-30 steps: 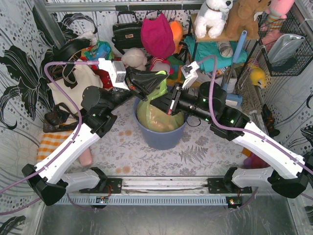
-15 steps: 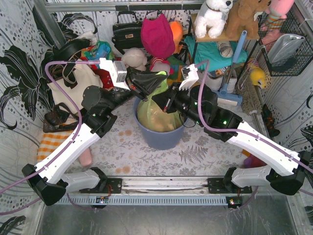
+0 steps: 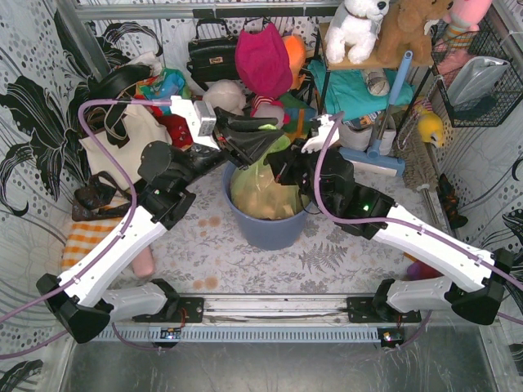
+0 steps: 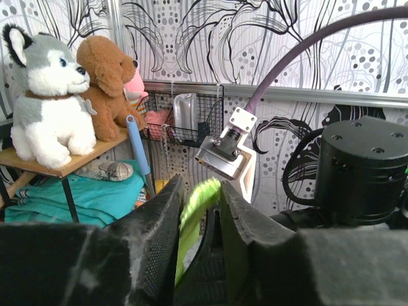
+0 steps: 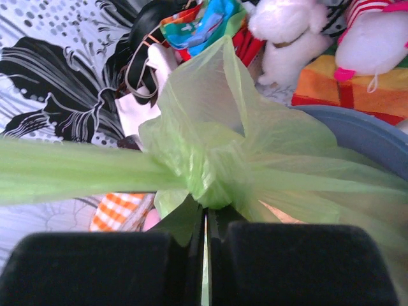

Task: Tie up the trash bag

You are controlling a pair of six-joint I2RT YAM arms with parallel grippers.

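The trash bag (image 3: 257, 196) is lime-green and translucent, with tan paper showing through. It sits in the blue-grey round bin (image 3: 270, 233) at mid-table. Its top is gathered into a knot (image 5: 207, 169). My left gripper (image 3: 272, 144) is above the bin, with a green strip of the bag (image 4: 194, 210) loose between its opening fingers (image 4: 159, 236). My right gripper (image 3: 283, 168) is right of the bag's top, its jaws closed on thin green plastic just below the knot in the right wrist view (image 5: 205, 220). A taut strip (image 5: 76, 172) runs left from the knot.
A magenta cloth bag (image 3: 263, 57), a black handbag (image 3: 211, 53) and a white bag (image 3: 135, 135) crowd the back. A shelf with plush toys (image 3: 359, 24), a blue-handled brush (image 3: 384, 122) and a wire basket (image 3: 478, 73) stand at right. An orange checked cloth (image 3: 86, 237) lies at left.
My right arm has turned and moved down near the bag's top. My left gripper has hardly moved but is opening, and the bag's neck is drawn tighter.
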